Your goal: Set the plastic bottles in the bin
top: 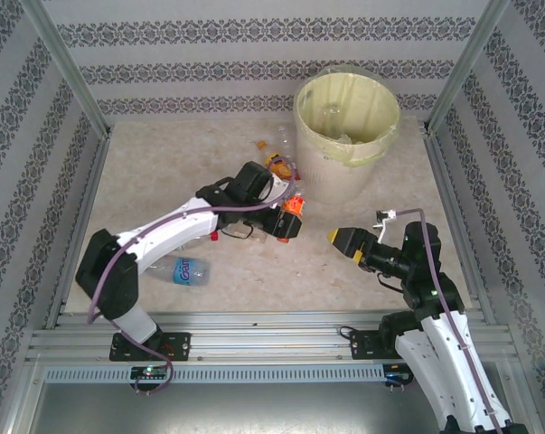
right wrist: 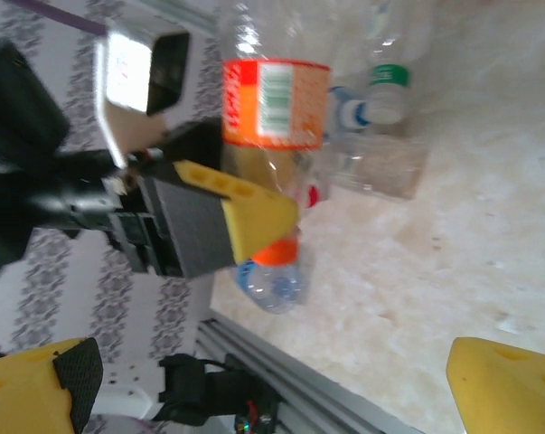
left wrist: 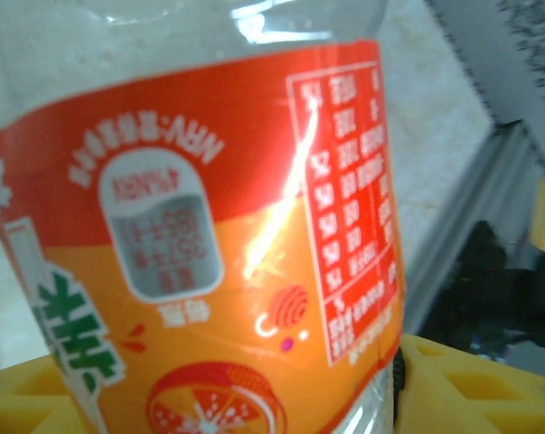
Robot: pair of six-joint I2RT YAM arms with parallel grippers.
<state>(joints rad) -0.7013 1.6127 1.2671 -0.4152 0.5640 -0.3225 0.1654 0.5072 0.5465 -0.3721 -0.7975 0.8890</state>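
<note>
left claw [top: 290, 217] pinching orange-label bottle [left wrist: 218, 244] | right claw [top: 344, 242] spread, empty | unbinned: blue-label bottle [top: 189, 269] near bench's [top: 164, 172] near edge, other bottles [top: 274, 161] beside bin [top: 344, 172]

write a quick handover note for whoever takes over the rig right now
Left gripper: shut on the orange-labelled bottle, mid-table, short of the bin.
Right gripper: open, empty, above the table.
Done: some clear plastic seems to lie in the bin already.
Left: bin the held bottle, then the blue-labelled bottle lying beside the left arm, then the few bottles just left of the bin.
</note>
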